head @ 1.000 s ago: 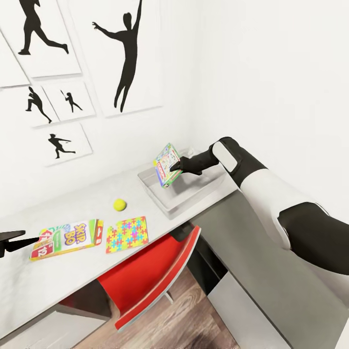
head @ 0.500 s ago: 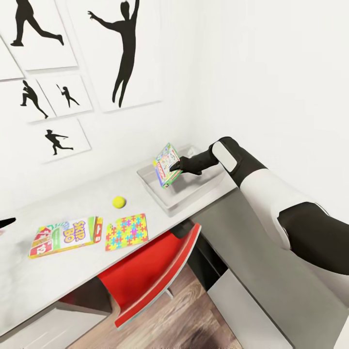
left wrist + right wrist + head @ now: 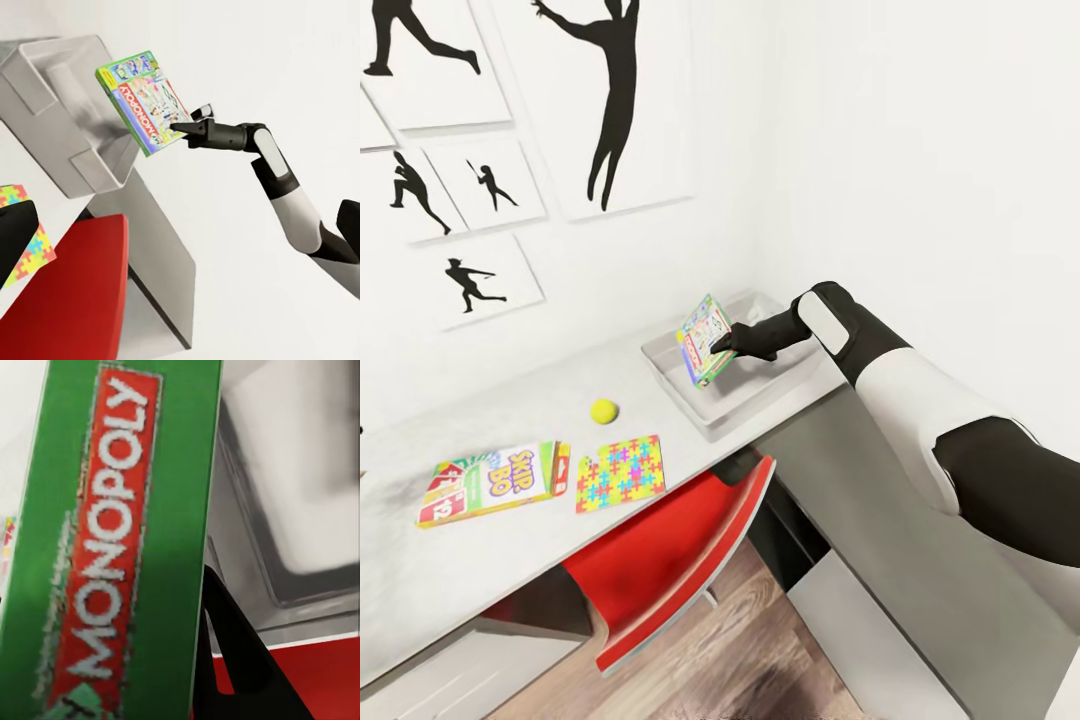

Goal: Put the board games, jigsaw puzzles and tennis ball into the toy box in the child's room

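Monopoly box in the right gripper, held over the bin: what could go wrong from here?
1. The Monopoly box is held tilted, by one edge, above the toy box; released like this it may land leaning on a wall rather than flat.
2. It hangs near the bin's left rim, so a drop could tip it out onto the table.
3. The right gripper grips only an edge; the box could slip early.

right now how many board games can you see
2. The green Monopoly box is held by the right end effector above the toy box; the SKIP-BO box lies flat on the table. Others may be out of view.
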{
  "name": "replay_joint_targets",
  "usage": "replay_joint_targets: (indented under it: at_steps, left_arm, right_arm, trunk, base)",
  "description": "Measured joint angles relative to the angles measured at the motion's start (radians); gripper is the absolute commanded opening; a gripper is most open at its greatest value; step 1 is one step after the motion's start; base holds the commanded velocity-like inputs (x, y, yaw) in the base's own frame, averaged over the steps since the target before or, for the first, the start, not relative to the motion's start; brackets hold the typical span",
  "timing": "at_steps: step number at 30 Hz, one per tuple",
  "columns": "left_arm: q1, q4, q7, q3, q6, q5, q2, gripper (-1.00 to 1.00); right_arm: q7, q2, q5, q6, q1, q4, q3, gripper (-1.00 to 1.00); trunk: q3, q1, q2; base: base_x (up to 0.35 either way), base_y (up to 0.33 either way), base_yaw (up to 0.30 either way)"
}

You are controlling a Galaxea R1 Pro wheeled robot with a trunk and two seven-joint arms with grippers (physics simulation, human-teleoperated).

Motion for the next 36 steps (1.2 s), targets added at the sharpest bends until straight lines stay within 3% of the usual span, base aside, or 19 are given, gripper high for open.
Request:
replay_joint_targets:
  at_steps: [13,19,26,36]
  left_arm:
    - [0.0,-0.001,0.0,0.002,0.0,-0.002,-0.004,1.0]
    - [0.0,-0.004,0.0,0.002,0.0,-0.002,-0.004,1.0]
    - [0.0,-0.005,0.0,0.003,0.0,0.0,-0.004,1.0]
    - [0.0,-0.005,0.0,0.003,0.0,-0.001,-0.004,1.0]
  right_arm:
    - [0.001,-0.003,0.002,0.0,-0.029,-0.008,0.001,-1.0]
    - [0.001,-0.009,-0.009,0.0,-0.038,-0.029,0.001,-1.0]
    - [-0.009,-0.009,0.006,0.0,-0.118,-0.031,0.005,-1.0]
    - [-0.007,-0.001,0.003,0.0,-0.127,-0.019,0.005,-1.0]
  trunk:
    - [-0.02,0.0,0.0]
    - [-0.021,0.0,0.0]
    - [-0.021,0.0,0.0]
    - [-0.021,0.0,0.0]
  base:
    - [0.0,0.0,0.0]
    - [0.0,0.0,0.0]
    - [0.0,0.0,0.0]
    - [0.0,0.0,0.0]
